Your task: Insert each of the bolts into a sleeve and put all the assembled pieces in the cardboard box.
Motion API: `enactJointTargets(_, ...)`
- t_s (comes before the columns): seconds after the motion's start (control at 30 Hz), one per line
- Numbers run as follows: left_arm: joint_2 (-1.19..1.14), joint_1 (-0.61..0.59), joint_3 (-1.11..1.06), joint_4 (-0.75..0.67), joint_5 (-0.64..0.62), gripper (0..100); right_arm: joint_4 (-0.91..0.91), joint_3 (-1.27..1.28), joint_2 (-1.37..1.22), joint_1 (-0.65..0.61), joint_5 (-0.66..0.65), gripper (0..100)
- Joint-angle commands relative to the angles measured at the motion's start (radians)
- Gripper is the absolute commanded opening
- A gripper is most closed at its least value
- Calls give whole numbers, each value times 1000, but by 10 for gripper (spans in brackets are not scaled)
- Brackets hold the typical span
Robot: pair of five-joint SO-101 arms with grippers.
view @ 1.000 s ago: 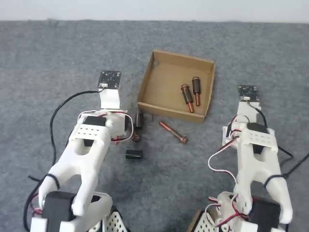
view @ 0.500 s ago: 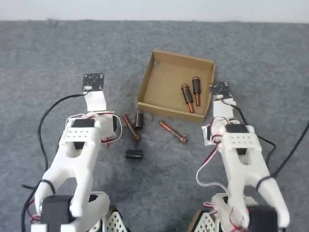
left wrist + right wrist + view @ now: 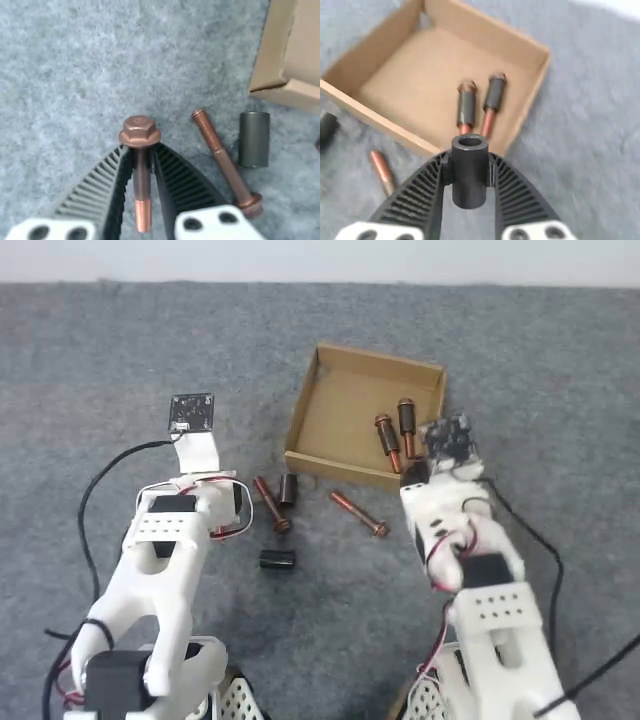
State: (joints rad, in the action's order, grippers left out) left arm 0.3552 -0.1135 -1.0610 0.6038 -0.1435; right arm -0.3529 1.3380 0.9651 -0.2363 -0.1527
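My left gripper [image 3: 141, 147] is shut on a copper bolt [image 3: 140, 170], gripping its shank just under the hex head, above the grey carpet left of the cardboard box [image 3: 310, 420]. My right gripper [image 3: 469, 157] is shut on a black sleeve [image 3: 469, 175] held upright near the box's front right corner [image 3: 532, 95]. Two assembled pieces [image 3: 386, 440] [image 3: 407, 427] lie inside the box. On the carpet in front of the box lie two loose bolts [image 3: 270, 503] [image 3: 358, 512] and two black sleeves [image 3: 288, 489] [image 3: 278, 560].
The left arm [image 3: 165, 540] stands left of the loose parts and the right arm [image 3: 470, 560] right of them. Grey carpet [image 3: 100, 350] covers the table, with open room left of the box and along the far edge.
The right arm has swung left and turned toward the box's front right corner with its sleeve. The left arm has shifted left, uncovering a loose bolt on the carpet.
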Motion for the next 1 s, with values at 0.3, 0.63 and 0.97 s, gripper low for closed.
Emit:
enactJointTargets(0.3, 61, 11, 12, -35, 11, 11, 533, 126, 18, -22, -8, 6)
enactJointTargets(0.63, 61, 9, 13, -35, 11, 11, 995, -80, -481, -31, 178, 6)
enactJointTargets(0.97, 61, 6, 18, -38, 12, 11, 1425, -250, -981, -79, 181, 6)
